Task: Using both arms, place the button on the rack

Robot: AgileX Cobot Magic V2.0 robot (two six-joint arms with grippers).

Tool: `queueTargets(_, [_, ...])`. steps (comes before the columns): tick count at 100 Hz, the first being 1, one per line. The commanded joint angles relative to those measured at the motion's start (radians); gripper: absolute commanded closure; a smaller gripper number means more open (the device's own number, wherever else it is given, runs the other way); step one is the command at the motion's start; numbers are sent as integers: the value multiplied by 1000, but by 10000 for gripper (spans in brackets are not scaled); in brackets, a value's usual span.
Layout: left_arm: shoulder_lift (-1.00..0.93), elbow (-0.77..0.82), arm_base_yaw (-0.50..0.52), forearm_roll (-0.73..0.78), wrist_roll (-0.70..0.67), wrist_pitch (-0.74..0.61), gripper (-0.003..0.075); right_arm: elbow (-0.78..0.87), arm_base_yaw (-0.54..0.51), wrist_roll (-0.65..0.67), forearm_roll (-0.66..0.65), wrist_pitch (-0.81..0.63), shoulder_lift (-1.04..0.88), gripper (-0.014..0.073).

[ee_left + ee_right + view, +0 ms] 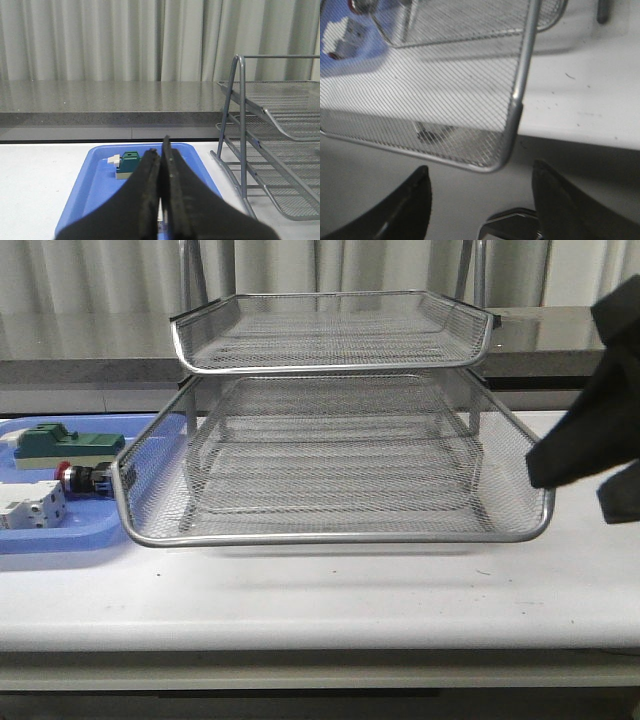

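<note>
The button (85, 478), with a red head and black body, lies on its side in the blue tray (60, 545) at the left, just left of the rack. The silver wire rack (330, 455) stands mid-table with a lower tier slid out toward me. My right gripper (480, 177) is open and empty, its fingers (417, 192) just short of that tier's front right corner (512, 117); in the front view it is a dark shape (585, 435) at the tier's right side. My left gripper (161, 149) is shut with nothing seen in it, short of the blue tray (90, 190). It hides the button there.
A green-topped block (45, 440) and a white breaker (30, 510) share the blue tray with the button. The green block also shows in the left wrist view (130, 162). The rack's legs (235, 115) stand right of the tray. A dark ledge and curtains run behind the table.
</note>
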Motion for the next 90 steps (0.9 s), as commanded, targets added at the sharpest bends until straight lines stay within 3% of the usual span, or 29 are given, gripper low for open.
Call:
queueTargets(1, [-32, 43, -6, -3, -6, -80, 740, -51, -2, 161, -213, 36, -43, 141])
queueTargets(21, [-32, 43, -6, -3, -6, -80, 740, -154, -10, 477, -666, 188, -127, 141])
queueTargets(42, [-32, 43, -6, -3, -6, -80, 740, -221, -10, 676, -961, 311, -260, 141])
queueTargets(68, [-32, 43, -6, -3, -6, -80, 740, -220, -10, 712, -1034, 345, -445, 174])
queueTargets(90, [-32, 43, -6, -3, -6, -80, 740, -220, -10, 712, -1034, 352, -508, 473])
